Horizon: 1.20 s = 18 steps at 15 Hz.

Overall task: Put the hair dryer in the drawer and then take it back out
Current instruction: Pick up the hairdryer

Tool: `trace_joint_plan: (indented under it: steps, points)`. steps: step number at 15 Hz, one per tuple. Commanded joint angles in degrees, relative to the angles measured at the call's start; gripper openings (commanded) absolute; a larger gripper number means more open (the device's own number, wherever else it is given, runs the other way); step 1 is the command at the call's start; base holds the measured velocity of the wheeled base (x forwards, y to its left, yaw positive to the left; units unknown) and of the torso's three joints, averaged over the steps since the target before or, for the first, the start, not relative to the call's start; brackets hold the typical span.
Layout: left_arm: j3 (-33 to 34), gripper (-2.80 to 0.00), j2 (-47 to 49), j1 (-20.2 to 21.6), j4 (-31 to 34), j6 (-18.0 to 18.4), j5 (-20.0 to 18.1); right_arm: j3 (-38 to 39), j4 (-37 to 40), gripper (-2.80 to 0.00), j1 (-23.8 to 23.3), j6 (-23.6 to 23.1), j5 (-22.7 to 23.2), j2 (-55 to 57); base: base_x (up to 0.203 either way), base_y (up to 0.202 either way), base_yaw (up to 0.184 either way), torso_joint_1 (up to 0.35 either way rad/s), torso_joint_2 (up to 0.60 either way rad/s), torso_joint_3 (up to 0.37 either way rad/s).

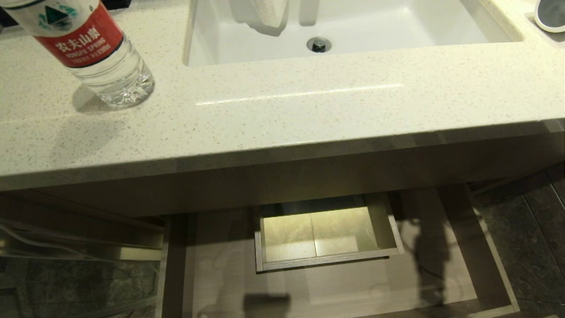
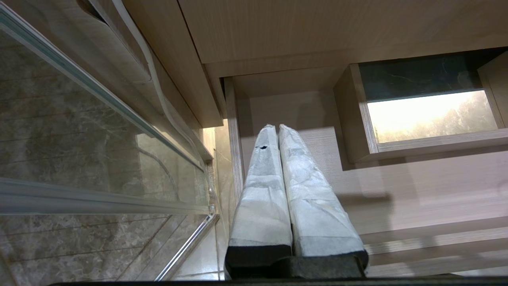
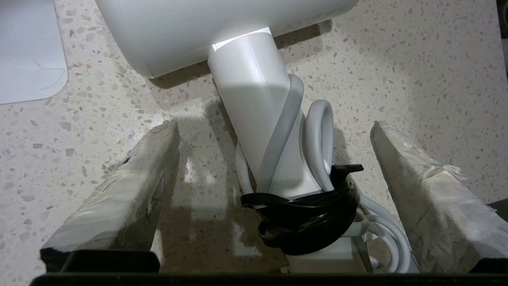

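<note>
The white hair dryer (image 3: 254,107) lies on the speckled countertop, seen best in the right wrist view. Its barrel lies crosswise and its handle points back toward the camera. The white cord is bundled at the handle's end by a black tie (image 3: 313,214). My right gripper (image 3: 274,127) is open, one finger on each side of the handle, with a gap on both sides. Below the counter the wood-grain drawer (image 1: 353,287) stands pulled out, with its boxed cut-out (image 1: 326,234) in the middle and nothing lying in it. My left gripper (image 2: 278,128) is shut and parked low beside the drawer (image 2: 397,178).
A water bottle (image 1: 88,48) stands on the countertop (image 1: 309,110) at the left. The white sink (image 1: 247,44) is behind, and the dryer's round barrel end shows at the far right. A flat white sheet (image 3: 27,51) lies near the dryer. A glass panel (image 2: 79,139) stands left of the cabinet.
</note>
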Motion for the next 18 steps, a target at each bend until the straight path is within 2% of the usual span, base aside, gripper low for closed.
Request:
trace_joint_plan:
  steps: [1, 7, 14, 15, 18]
  points:
    - [0.0, -2.80, 0.1, 0.0, 0.0, 0.0, 0.0, 0.0, 0.6, 0.00, -0.5, 0.2, 0.0, 1.1, 0.000, 0.000, 0.000, 0.000, 0.00, 0.000]
    - [0.0, -2.80, 0.0, 0.0, 0.0, 0.0, 0.0, 0.0, 0.2, 0.00, -0.5, 2.1, 0.4, 2.5, 0.000, 0.000, 0.000, 0.000, 0.00, 0.000]
    - [0.0, -2.80, 0.0, 0.0, 0.0, 0.0, 0.0, 0.1, 0.3, 0.00, -0.5, 2.1, 0.7, 3.2, 0.000, 0.000, 0.000, 0.000, 0.00, 0.000]
    - [0.0, -2.80, 0.0, 0.0, 0.0, 0.0, 0.0, 0.1, 0.3, -2.80, -0.5, 2.1, 1.5, 3.3, 0.000, 0.000, 0.000, 0.000, 0.00, 0.000]
    - [0.0, -2.80, 0.0, 0.0, 0.0, 0.0, 0.0, 0.1, 0.1, -2.80, -0.5, 1.8, 1.6, 3.2, 0.000, 0.000, 0.000, 0.000, 0.00, 0.000]
